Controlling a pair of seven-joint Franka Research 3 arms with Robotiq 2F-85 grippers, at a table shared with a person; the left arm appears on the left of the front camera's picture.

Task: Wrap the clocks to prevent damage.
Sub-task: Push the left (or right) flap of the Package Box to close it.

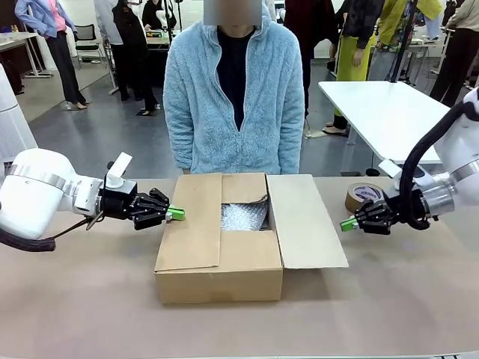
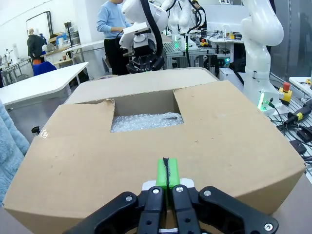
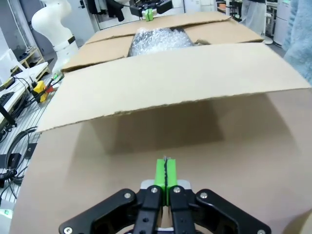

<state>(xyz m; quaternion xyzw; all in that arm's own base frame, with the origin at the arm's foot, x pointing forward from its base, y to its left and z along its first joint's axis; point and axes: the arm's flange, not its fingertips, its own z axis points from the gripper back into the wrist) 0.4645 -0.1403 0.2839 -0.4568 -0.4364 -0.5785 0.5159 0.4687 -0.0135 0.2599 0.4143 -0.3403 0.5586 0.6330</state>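
The brown counter (image 1: pixel 75 314) lies under the left end effector (image 1: pixel 177 215) and the right end effector (image 1: pixel 349 223). Just beyond the right one a white table (image 1: pixel 382 112) stands on the grey floor (image 1: pixel 97 134). Far beyond the left one stand a black chair (image 1: pixel 88 37) and a second table (image 1: pixel 13 37). The light is bright and even, glossing the floor.

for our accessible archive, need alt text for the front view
A partly open cardboard box sits on the table, a bubble-wrapped bundle showing between its flaps. The left pincer and the right pincer, both shut, flank it. A person in blue fleece stands behind.
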